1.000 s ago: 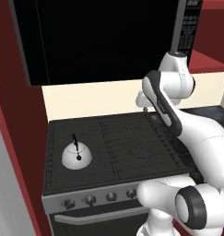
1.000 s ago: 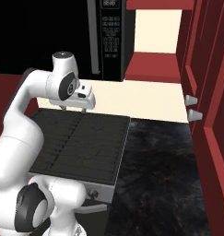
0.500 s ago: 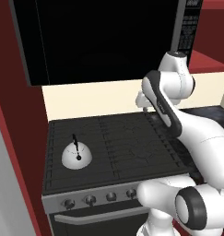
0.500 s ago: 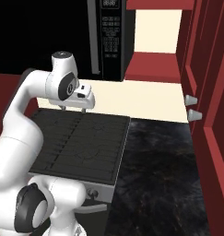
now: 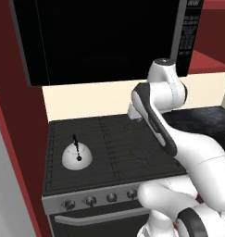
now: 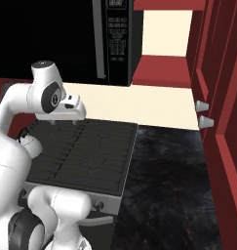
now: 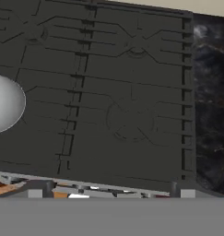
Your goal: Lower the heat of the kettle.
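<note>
Kettle point(image 5: 77, 156) on front-left burner, stove point(image 5: 128, 152) grates right of it bare

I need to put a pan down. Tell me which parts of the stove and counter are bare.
The kettle takes the front-left burner of the stove. The other burners look bare, though the arm hangs over the back right, its gripper above the grates. The dark counter, between the stove and the red cabinets, is bare. The knobs crowd the stove's front edge.
</note>
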Motion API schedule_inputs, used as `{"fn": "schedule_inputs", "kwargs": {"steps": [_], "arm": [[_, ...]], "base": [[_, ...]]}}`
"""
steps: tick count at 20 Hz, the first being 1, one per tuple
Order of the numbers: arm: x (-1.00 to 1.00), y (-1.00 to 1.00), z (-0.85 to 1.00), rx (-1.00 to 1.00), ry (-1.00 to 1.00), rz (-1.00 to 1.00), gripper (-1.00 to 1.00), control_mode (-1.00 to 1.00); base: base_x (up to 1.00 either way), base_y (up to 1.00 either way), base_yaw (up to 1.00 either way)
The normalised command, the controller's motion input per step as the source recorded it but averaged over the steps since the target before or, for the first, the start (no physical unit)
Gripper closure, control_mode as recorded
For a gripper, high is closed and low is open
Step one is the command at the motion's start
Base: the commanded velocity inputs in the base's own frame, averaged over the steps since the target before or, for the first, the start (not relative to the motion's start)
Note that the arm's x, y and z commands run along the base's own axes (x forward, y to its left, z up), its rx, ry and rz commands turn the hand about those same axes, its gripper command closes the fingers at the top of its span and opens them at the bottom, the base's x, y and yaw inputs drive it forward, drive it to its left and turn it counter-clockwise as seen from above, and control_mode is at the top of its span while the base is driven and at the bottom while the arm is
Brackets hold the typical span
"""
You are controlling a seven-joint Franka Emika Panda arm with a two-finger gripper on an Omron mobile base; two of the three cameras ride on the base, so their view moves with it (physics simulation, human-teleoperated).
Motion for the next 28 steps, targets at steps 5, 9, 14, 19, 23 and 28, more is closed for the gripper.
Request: {"fn": "schedule_inputs", "kwargs": {"steps": [5,9,14,19,23,28], "arm": [[-0.26,1.0,-0.32,-0.3,0.02,0.11,-1.0,-1.0],[-0.09,0.99,-0.38,-0.28,0.02,0.21,-1.0,-1.0],[-0.23,0.49,-0.48,-0.15,0.0,0.29,-1.0,-1.0],[-0.33,0.35,-0.47,-0.17,0.0,0.34,-1.0,-1.0],[-0.16,0.57,-0.39,-0.24,0.0,0.29,-1.0,-1.0],[-0.12,0.67,-0.41,-0.26,0.0,0.27,-1.0,-1.0]], "base": [[0.0,0.0,0.0],[0.0,0.0,0.0],[0.0,0.0,0.0],[0.0,0.0,0.0],[0.0,0.0,0.0],[0.0,0.0,0.0]]}}
